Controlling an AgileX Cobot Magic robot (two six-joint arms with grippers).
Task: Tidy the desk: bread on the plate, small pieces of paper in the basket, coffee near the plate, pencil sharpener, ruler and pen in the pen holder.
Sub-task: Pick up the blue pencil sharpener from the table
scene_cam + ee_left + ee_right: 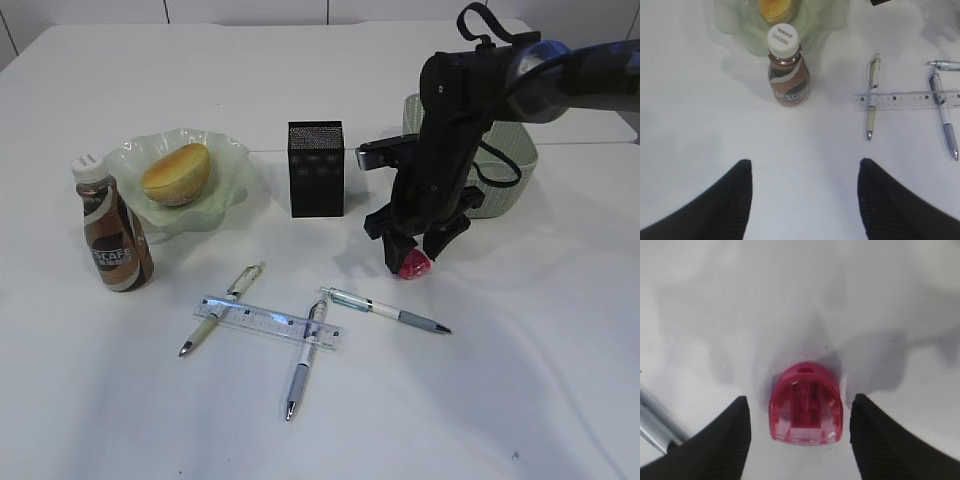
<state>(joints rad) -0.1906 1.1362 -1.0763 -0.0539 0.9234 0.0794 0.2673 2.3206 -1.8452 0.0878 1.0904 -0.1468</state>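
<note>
A red pencil sharpener lies on the white desk between the open fingers of my right gripper, with a gap on each side. In the exterior view that gripper points down over the sharpener. The bread sits on the green plate, and the coffee stands next to it. Three pens and the clear ruler lie in front of the black pen holder. My left gripper hangs open and empty before the coffee. No small pieces of paper show.
The green basket stands behind the right arm, partly hidden by it. The ruler lies across two of the pens. The pen holder stands just left of the right gripper.
</note>
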